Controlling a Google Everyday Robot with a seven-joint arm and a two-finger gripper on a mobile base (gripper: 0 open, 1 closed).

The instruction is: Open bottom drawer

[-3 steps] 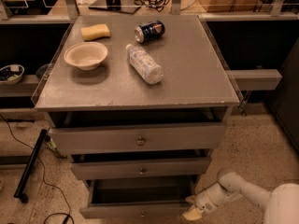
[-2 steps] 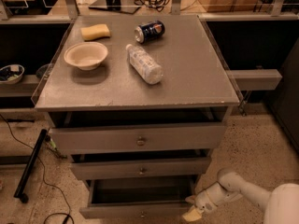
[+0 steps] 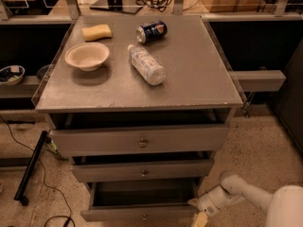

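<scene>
**Bottom drawer stands out; gripper at its right front corner**

Grey metal cabinet point(image 3: 194, 74), flat matte top. I see the bottom drawer point(image 3: 132, 214) lowest of three, long axis left to right, front facing the camera, dark tray exposed. Gripper point(image 3: 198, 212) is at its right corner; it is open and empty. Ribbed plastic bottle point(image 3: 147, 65) lies on top.

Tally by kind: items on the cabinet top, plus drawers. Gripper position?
Yellow sponge: 1
Bowl: 1
Soda can: 1
Plastic bottle: 1
Drawers: 3 (top drawer, middle drawer, bottom drawer)
Total: 7
Gripper: low, at the bottom drawer's right front corner.
</scene>
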